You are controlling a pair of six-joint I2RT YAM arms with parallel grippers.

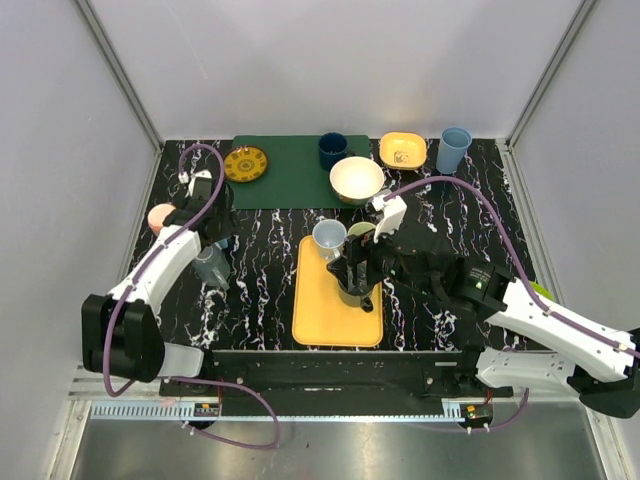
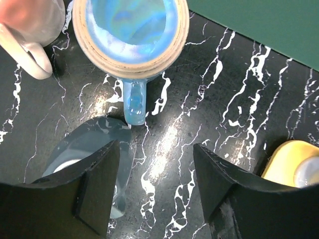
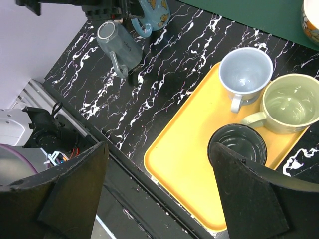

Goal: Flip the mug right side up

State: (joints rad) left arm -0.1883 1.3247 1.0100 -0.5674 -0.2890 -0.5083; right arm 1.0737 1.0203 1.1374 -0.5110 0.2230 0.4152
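Observation:
A blue mug sits just ahead of my left gripper with its handle pointing toward me. A flat glazed face ringed in tan points up, so it appears to stand upside down. A grey-blue mug lies on its side by my left finger, seen also in the right wrist view and from above. The left jaws are open with nothing held between them. My right gripper hangs open above the yellow tray, beside an upright black mug.
On the tray also stand a white mug and a pale green mug. A pink mug sits at the far left. At the back, a green mat holds a yellow plate, a dark blue mug and a cream bowl. A yellow bowl and a light blue cup stand to its right.

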